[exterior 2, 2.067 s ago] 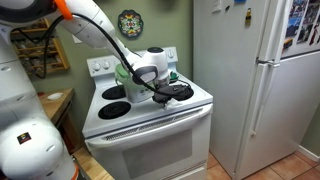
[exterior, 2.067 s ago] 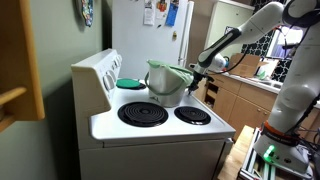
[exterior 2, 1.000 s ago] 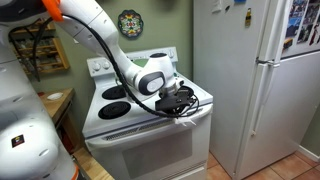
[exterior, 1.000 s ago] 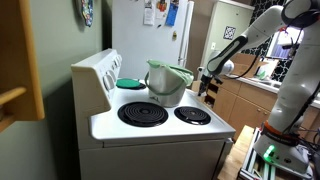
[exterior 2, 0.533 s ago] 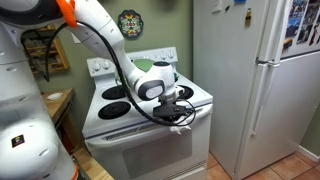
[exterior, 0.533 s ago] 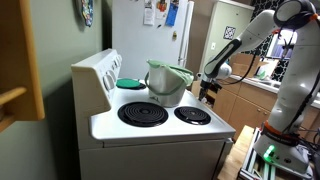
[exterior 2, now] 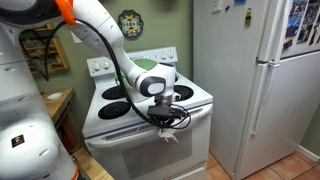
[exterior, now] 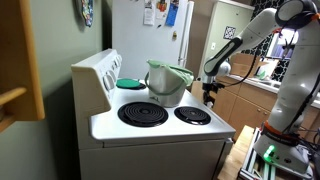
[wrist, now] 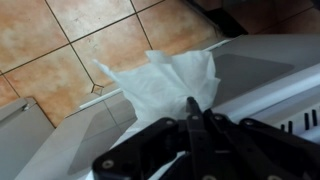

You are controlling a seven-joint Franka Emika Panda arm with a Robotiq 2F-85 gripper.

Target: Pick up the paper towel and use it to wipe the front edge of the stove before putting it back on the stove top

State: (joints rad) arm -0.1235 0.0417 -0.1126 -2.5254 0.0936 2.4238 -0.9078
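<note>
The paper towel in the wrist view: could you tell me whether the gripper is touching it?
Touching. The wrist view shows the gripper closed on the paper towel, its jaws pinching the sheet's near edge.

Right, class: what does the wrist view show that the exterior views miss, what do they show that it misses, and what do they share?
Only the wrist view shows close up that the gripper is pinched shut on the paper towel, creases and all. Only the exterior views show the bucket and the back control panel. Both share the stove, with the towel at its front edge.
</note>
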